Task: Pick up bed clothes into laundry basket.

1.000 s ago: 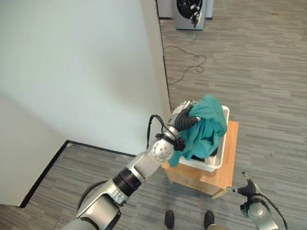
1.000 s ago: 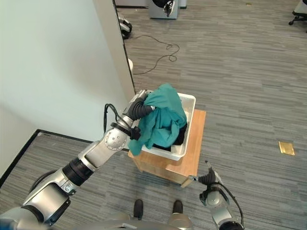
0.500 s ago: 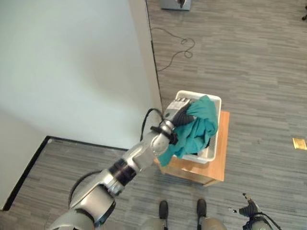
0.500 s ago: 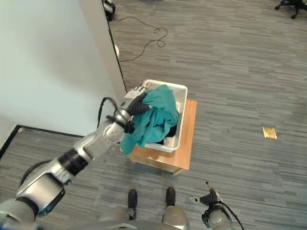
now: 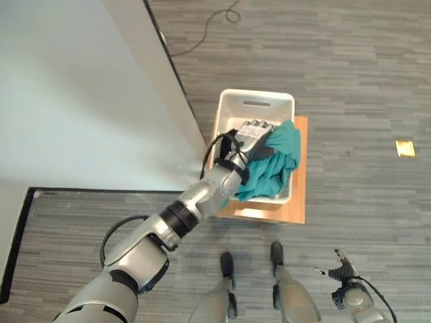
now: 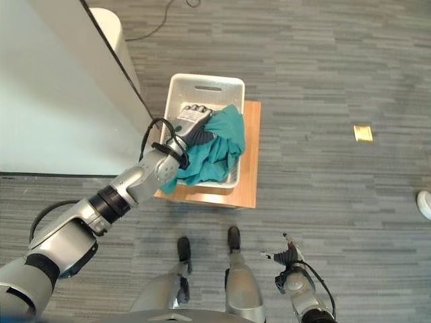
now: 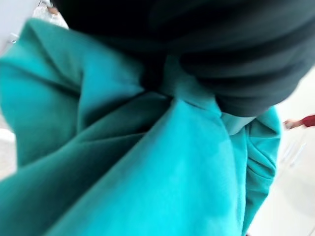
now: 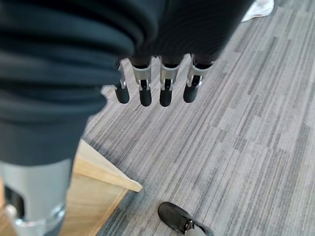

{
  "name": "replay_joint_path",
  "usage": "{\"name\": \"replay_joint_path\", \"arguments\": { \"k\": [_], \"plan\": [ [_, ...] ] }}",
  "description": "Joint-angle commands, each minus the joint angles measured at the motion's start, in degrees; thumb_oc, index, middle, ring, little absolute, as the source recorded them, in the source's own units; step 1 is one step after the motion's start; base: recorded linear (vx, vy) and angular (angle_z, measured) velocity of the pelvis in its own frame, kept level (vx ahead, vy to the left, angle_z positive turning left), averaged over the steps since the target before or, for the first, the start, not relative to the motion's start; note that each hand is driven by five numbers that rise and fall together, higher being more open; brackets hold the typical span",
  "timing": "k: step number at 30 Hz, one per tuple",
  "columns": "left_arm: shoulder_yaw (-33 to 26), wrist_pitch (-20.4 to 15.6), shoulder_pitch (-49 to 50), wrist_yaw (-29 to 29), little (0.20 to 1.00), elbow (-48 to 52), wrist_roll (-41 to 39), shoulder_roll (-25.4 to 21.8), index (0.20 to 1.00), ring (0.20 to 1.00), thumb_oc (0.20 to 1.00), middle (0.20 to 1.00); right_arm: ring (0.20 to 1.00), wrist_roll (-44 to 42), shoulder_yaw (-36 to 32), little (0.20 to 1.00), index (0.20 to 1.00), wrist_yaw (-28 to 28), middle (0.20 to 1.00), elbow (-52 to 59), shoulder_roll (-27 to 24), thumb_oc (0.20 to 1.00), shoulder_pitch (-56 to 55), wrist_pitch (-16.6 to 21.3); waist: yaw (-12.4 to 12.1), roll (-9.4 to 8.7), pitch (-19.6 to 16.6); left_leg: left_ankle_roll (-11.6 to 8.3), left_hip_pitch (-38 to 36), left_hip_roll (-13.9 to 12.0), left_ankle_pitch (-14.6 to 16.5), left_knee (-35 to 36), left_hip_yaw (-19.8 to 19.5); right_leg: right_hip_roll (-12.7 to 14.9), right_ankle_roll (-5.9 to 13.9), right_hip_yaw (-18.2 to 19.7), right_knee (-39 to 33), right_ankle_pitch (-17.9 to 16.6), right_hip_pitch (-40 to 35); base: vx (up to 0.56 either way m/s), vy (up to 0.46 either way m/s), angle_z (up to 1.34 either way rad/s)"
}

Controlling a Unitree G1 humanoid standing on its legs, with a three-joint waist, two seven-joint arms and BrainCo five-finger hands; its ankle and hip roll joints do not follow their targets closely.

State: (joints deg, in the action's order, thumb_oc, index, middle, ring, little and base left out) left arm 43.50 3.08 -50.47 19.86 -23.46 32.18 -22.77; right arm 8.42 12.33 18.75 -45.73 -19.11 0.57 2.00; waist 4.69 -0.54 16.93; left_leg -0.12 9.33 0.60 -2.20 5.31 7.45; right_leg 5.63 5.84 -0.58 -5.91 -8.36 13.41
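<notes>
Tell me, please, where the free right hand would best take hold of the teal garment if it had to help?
Probably at the loose fold hanging over the white basket's near rim, coming from the robot's own side. The left hand already bunches the teal garment's upper part, and that draped edge looks free. The right hand hangs open, low.

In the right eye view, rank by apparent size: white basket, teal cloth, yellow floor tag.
1. White basket
2. Teal cloth, held over it by the left hand, so nearer the camera; ranking unsure
3. Yellow floor tag
</notes>
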Motion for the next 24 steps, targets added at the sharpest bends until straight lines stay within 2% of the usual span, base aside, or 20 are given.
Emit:
{"name": "replay_joint_path", "arguments": {
  "k": [1,7,8,9,11,15,17,19,21,22,23,24],
  "plan": [
    [-1.8,0.1,-9.2,1.8,1.0,-6.0,4.1,2.3,1.0,1.0,1.0,1.0,1.0,-2.6,0.2,1.0,1.0,1.1,1.0,2.0,-1.9,1.0,0.9,1.9,-0.7,1.18,-0.3,-1.17,-0.5,-1.6,3.2,-0.3,-4.0,2.8,4.54,-5.6,0.9,6.2,-5.3,0.01,0.011,-0.25],
    [-1.3,1.3,-12.6,1.7,1.0,-9.1,5.9,2.8,1.0,1.0,1.0,1.0,1.0,-4.0,0.9,1.0,1.0,0.1,1.0,3.9,-1.7,1.0,1.0,2.7,-0.6,0.56,0.1,-1.3,0.1,-1.7,3.2,-0.3,-4.3,3.0,4.49,-6.2,0.9,6.1,-4.5,0.0,0.003,-0.02],
    [-3.2,-0.9,-6.8,2.7,1.0,-9.1,5.9,-7.1,1.0,1.0,1.0,1.0,1.0,-4.1,0.7,1.0,1.0,0.0,1.0,3.2,-1.2,1.0,0.5,3.2,-1.1,0.6,0.3,-1.37,0.1,-1.7,3.1,-0.3,-4.5,3.0,4.4,-6.4,0.9,6.0,-4.6,0.0,0.0,0.0],
    [-6.6,-1.0,2.2,3.7,1.0,-5.4,8.6,-10.5,1.0,1.0,1.0,1.0,1.0,-3.5,0.3,1.0,1.0,0.4,1.0,3.4,-0.6,1.0,-0.2,4.3,-2.3,0.6,0.4,-1.41,0.1,-1.6,3.1,-0.3,-4.9,3.1,4.39,-7.0,0.9,6.1,-4.8,-0.06,-0.028,-0.39],
    [-9.0,-1.6,9.7,2.5,1.0,0.2,12.4,-9.2,1.0,1.0,1.0,1.0,1.0,-4.1,-0.2,1.0,1.0,-0.6,1.0,6.4,-0.3,1.0,-1.6,4.9,-2.8,0.27,0.6,-1.49,0.2,-1.5,3.0,-0.3,-5.5,3.1,4.33,-7.6,0.9,6.3,-5.0,-0.05,-0.031,-0.28],
    [-12.5,-2.1,15.2,3.1,1.0,5.2,12.4,-8.7,1.0,1.0,1.0,1.0,1.0,-3.7,-1.1,1.0,1.0,-1.1,1.0,11.1,-1.3,1.0,-2.7,4.9,-3.3,0.21,0.6,-1.51,-0.3,-1.6,3.0,-0.3,-6.4,3.2,4.07,-8.2,0.9,6.8,-6.2,-0.03,-0.04,0.33],
    [-14.5,-2.8,17.5,3.4,1.0,9.0,10.6,-8.5,1.0,1.0,1.0,1.0,1.0,-3.3,-2.2,1.0,1.0,-0.7,1.0,13.8,-1.9,1.0,-2.1,4.8,-4.1,0.25,0.2,-1.49,-0.7,-1.5,3.1,-0.3,-7.0,3.3,3.89,-8.7,0.9,7.1,-7.1,-0.01,-0.066,0.21],
    [-19.1,-6.0,22.0,5.0,1.0,19.5,2.7,-7.4,1.0,1.0,1.0,1.0,1.0,-1.0,-5.4,1.0,1.0,1.6,1.0,19.5,-4.7,1.0,-1.4,4.3,-5.5,0.29,-0.8,-1.43,-2.0,-1.4,3.2,-0.3,-8.7,3.2,3.44,-10.1,0.9,7.9,-9.4,0.02,-0.097,0.25],
    [-20.1,-6.8,23.3,5.4,1.0,21.9,0.8,-7.1,1.0,1.0,1.0,1.0,1.0,-0.5,-6.8,1.0,1.0,2.4,1.0,21.9,-5.9,1.0,-1.7,4.3,-5.6,0.35,-1.1,-1.46,-2.4,-1.3,3.2,-0.3,-9.2,3.1,3.3,-10.4,0.9,8.1,-10.0,0.01,-0.055,0.3],
    [-16.5,-5.9,15.8,5.2,1.0,24.8,0.5,-1.6,1.0,1.0,1.0,1.0,1.0,1.0,-7.4,1.0,1.0,3.7,1.0,24.8,-7.6,1.0,-1.4,3.5,-5.3,0.18,-1.4,-1.32,-2.8,-1.3,3.4,-0.3,-9.6,3.0,3.25,-10.5,0.9,8.4,-10.6,0.01,-0.053,0.31],
    [-13.6,-5.8,10.5,5.8,1.0,19.6,-2.7,3.1,1.0,1.0,1.0,1.0,1.0,1.3,-6.8,1.0,1.0,4.3,1.0,23.8,-8.0,1.0,-0.3,2.8,-5.0,0.08,-1.6,-1.32,-3.4,-1.4,3.5,-0.3,-9.5,2.8,3.18,-10.5,0.9,8.6,-11.1,0.02,-0.048,0.54],
    [-13.5,-6.1,8.7,6.5,1.0,16.4,-7.2,5.0,1.0,1.0,1.0,1.0,1.0,1.7,-7.2,1.0,1.0,5.3,1.0,24.6,-8.7,1.0,0.0,3.0,-4.8,-0.06,-1.8,-1.32,-3.6,-1.4,3.4,-0.3,-9.6,2.7,3.08,-10.5,0.9,8.6,-11.4,0.04,-0.056,0.54]
  ]
}}
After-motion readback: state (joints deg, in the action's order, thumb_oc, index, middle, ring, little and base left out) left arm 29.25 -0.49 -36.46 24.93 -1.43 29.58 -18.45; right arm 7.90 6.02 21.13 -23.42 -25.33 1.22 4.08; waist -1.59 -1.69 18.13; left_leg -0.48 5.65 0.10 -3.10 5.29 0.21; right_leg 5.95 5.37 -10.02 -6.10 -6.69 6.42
